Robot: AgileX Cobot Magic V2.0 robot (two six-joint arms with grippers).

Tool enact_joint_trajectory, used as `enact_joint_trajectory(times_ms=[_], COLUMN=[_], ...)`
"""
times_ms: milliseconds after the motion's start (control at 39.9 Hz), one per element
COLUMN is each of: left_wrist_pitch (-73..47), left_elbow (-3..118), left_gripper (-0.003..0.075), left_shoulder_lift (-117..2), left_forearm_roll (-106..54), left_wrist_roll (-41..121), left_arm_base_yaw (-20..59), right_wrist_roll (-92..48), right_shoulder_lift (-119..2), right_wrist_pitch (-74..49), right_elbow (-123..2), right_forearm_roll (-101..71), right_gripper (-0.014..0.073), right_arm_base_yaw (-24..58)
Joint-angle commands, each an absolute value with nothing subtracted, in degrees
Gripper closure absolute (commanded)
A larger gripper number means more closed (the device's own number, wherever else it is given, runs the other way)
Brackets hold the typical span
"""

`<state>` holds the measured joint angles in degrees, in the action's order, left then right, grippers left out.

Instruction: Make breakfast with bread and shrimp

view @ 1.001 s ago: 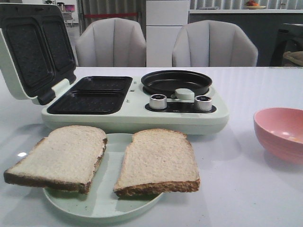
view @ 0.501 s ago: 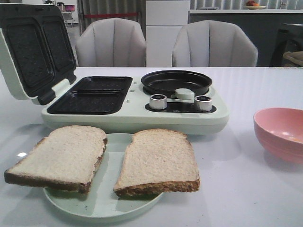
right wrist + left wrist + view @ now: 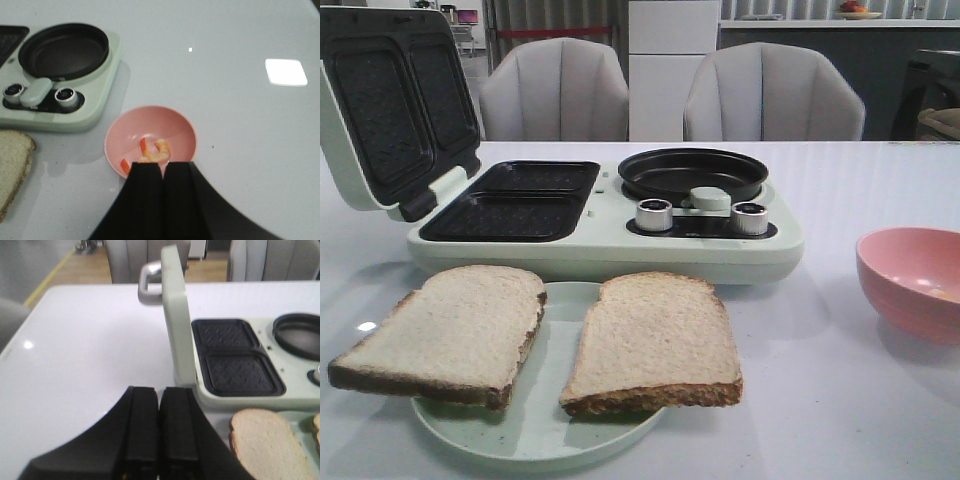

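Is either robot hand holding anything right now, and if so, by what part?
Nothing is held. The left gripper and right gripper are both shut with nothing between the fingers.

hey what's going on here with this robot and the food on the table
Nothing is being handled yet. Two slices of bread lie on a plate in front of an open breakfast maker, its plates and round pan empty. The shrimp sit in a pink bowl. The left gripper and the right gripper are both shut and empty.
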<state>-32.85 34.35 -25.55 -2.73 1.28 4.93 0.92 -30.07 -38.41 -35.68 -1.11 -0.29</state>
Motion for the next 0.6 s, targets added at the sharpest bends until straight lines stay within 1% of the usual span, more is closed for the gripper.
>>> enact_joint_trajectory(times_ms=[0,175,225,250,300,376,401,426,451,501,576], left_wrist_pitch=[-29.31,-29.5,-29.5,-29.5,-29.5,-29.5,-29.5,-29.5,-29.5,-29.5,-29.5], left_elbow=[35.44,35.44,35.44,35.44,35.44,35.44,35.44,35.44,35.44,35.44,35.44], left_gripper=[0.0619,0.0617,0.06,0.0581,0.051,0.034,0.0276,0.0232,0.0183,0.0129,0.0118], left_shoulder_lift=[-28.96,-32.28,-32.71,-32.84,-32.98,-33.09,-33.09,-33.09,-33.09,-33.09,-33.09], left_forearm_roll=[-3.0,-2.63,-2.5,-2.38,-2.09,-1.37,-1.05,-0.71,-0.57,-0.35,-0.35], left_wrist_roll=[0.92,0.92,0.92,0.92,0.92,1.02,1.01,1.01,1.01,1.33,1.33], left_arm_base_yaw=[5.38,5.38,5.38,5.38,5.38,5.38,5.38,5.38,5.38,5.38,5.88], right_wrist_roll=[0.42,0.42,0.42,0.42,0.42,0.42,0.42,0.42,0.42,0.42,0.42], right_shoulder_lift=[-34.03,-38.22,-38.55,-38.55,-38.55,-38.55,-38.55,-38.55,-38.55,-38.55,-38.55], right_wrist_pitch=[-34.88,-34.96,-34.96,-34.96,-34.96,-34.71,-34.71,-34.71,-34.71,-34.76,-34.76], right_elbow=[-37.63,-37.63,-37.63,-37.63,-37.63,-37.63,-37.63,-37.63,-37.63,-37.63,-37.63], right_forearm_roll=[-1.32,-0.5,0.0,0.0,0.0,0.54,0.54,0.54,0.54,0.54,0.54], right_gripper=[0.0541,0.0531,0.05,0.0466,0.0386,0.0229,0.0189,0.0142,0.0113,0.0064,0.0055], right_arm_base_yaw=[-0.52,-0.52,-0.52,-0.52,-0.52,-0.52,-0.52,-0.52,-0.52,-0.52,-0.52])
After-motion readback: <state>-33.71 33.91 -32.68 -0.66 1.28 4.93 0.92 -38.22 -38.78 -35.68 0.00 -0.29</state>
